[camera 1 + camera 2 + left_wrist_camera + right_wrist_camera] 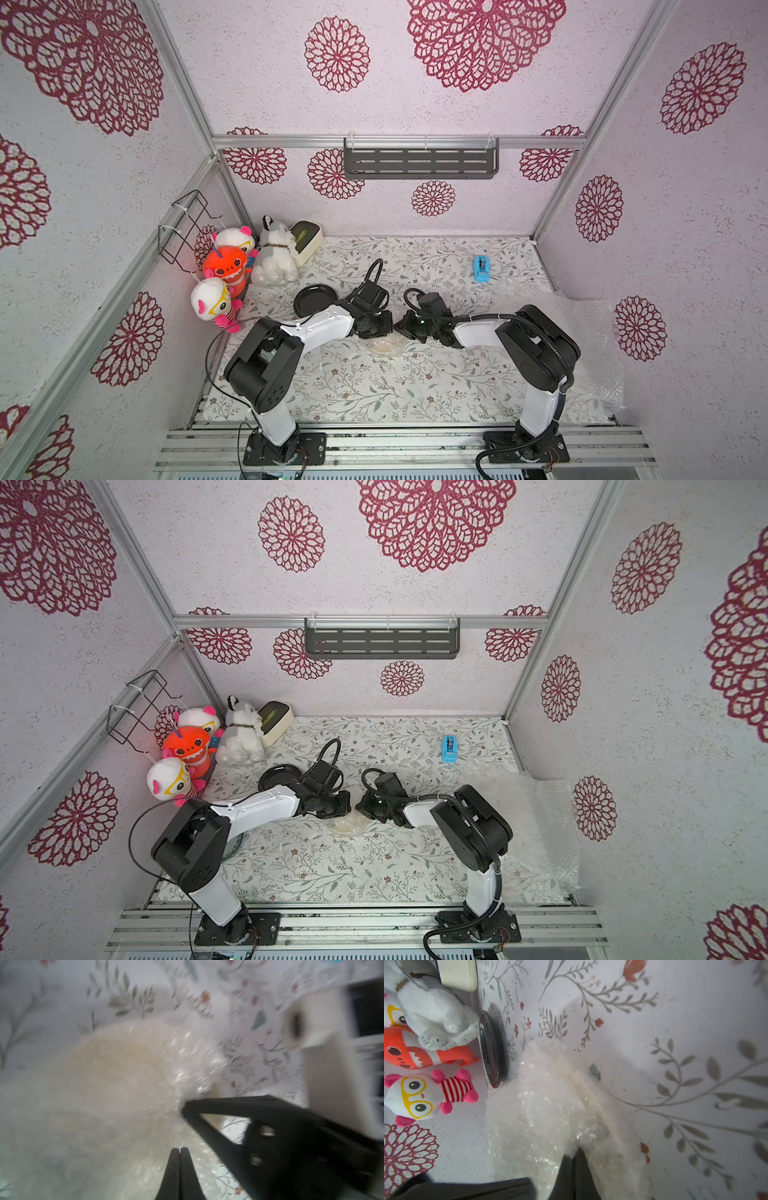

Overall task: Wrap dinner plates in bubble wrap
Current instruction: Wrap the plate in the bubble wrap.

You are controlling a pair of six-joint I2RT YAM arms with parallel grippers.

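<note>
One cream plate (384,347) sits at desk (353,386) centre inside bubble wrap (193,1057); right end effector (184,1105) pinches the wrap, left end effector (180,1148) closed, hold unclear. Likely fragile, slippery: grip film edges.

We're looking at pale walls (395,104) covered in big red flower prints (337,54), a grey shelf (420,163) hanging off the back rail (291,142), and a leafy cloth (374,390) lying flat below.
</note>
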